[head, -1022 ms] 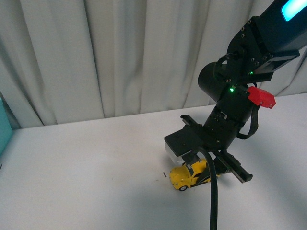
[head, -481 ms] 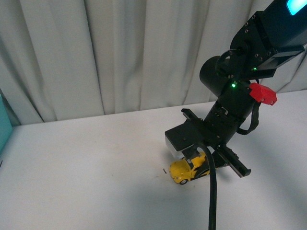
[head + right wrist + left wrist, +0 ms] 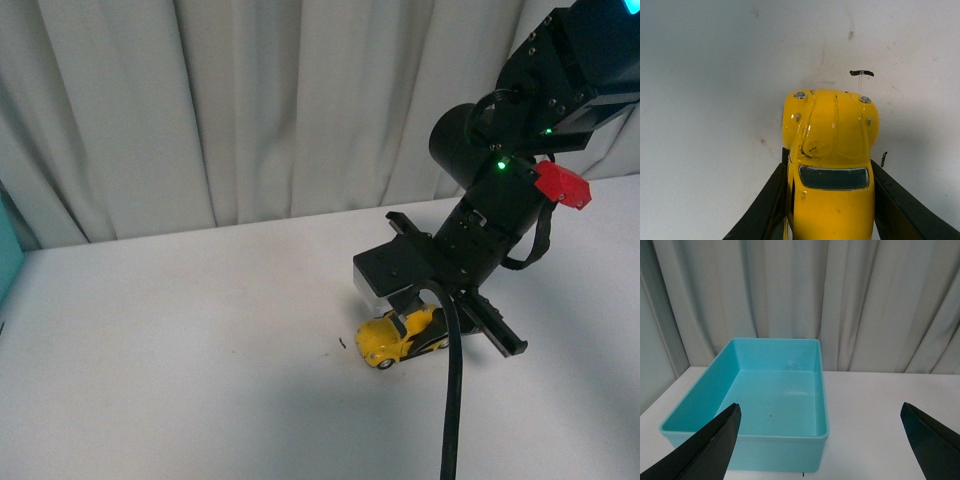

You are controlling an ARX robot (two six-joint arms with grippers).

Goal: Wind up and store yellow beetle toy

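Clamping the yellow beetle toy (image 3: pixel 392 340) on the white table (image 3: pixel 180 340), right of the middle in the front view.
Pointing its rounded hood toward the robot's left and a little toward the robot, long axis running in line with the right gripper (image 3: pixel 408 330). Lying between the two black fingers (image 3: pixel 764 205), flanks touching both of them, hood and headlights sticking out past the tips. Pinching the toy's sides, jaws drawn in to the width of its body. Hanging well apart with jaws spread wide and holding nothing: left gripper (image 3: pixel 820 415), facing an open teal box (image 3: pixel 745 452) in front of the pale curtain (image 3: pixel 790 290).
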